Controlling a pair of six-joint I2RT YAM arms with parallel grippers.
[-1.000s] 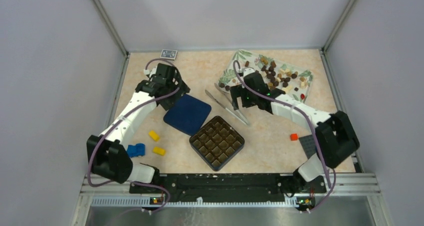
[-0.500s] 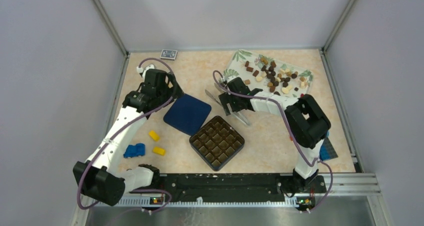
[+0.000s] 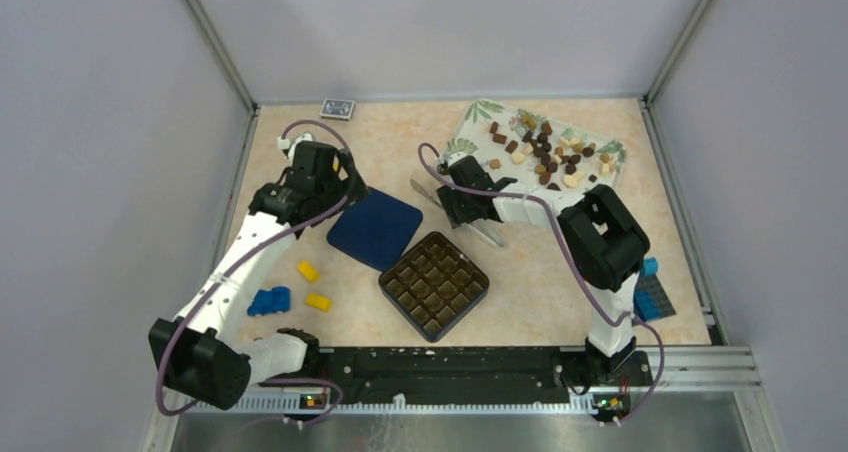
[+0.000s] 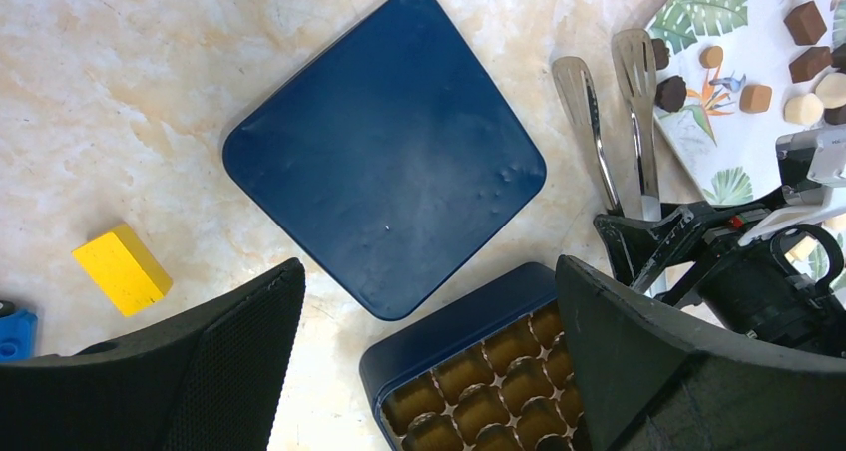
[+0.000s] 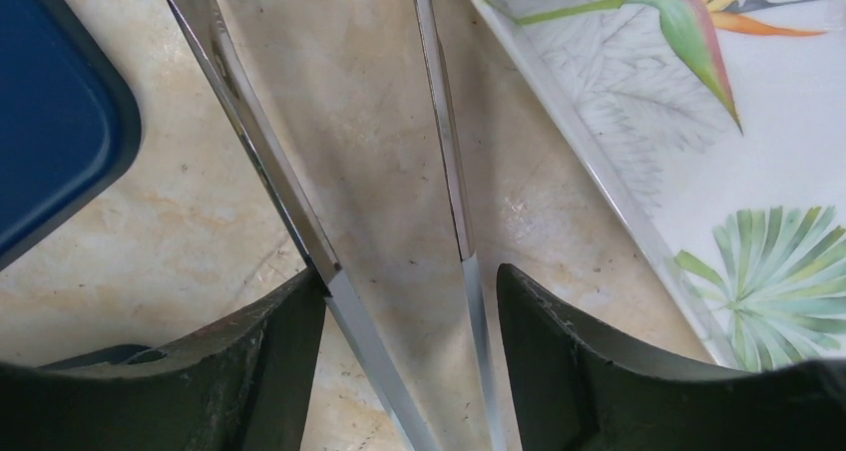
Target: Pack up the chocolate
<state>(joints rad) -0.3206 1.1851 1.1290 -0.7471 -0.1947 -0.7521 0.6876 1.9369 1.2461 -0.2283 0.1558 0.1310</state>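
1. Since the right fingers point(image 5: 409, 316) stand apart astride both arms of the tongs point(image 5: 261, 152), with a sliver of counter point(image 3: 400, 152) showing beside 1 arm, this is a bracket and not yet a clamp. I judge the step in hand to be picking the tongs up.
2. To do it well, squeeze both arms evenly. They are thin, shiny and springy, so a lopsided pinch could let 1 skate out. Lift straight up, because the tray rim lies just beside the tongs.
3. Nearest the arm bases sits the box point(image 3: 434, 284). Its cups look empty, so no packing has been done.
4. Just beyond it the left fingers point(image 4: 429, 351) are spread wide, holding nothing, above the blue lid point(image 4: 384, 157). The lid lies flat beside the box and leaves it uncovered.
5. Farther back, the chocolate point(image 3: 545, 147) is scattered on the leaf-print tray point(image 3: 478, 122).
6. 2 yellow bricks point(image 3: 308, 270) and a blue brick point(image 3: 270, 300) lie well apart on the left. More blue bricks point(image 3: 650, 267) sit by the right arm, and a small card box point(image 3: 338, 107) lies at the far edge. None of them blocks the route from tray to box.
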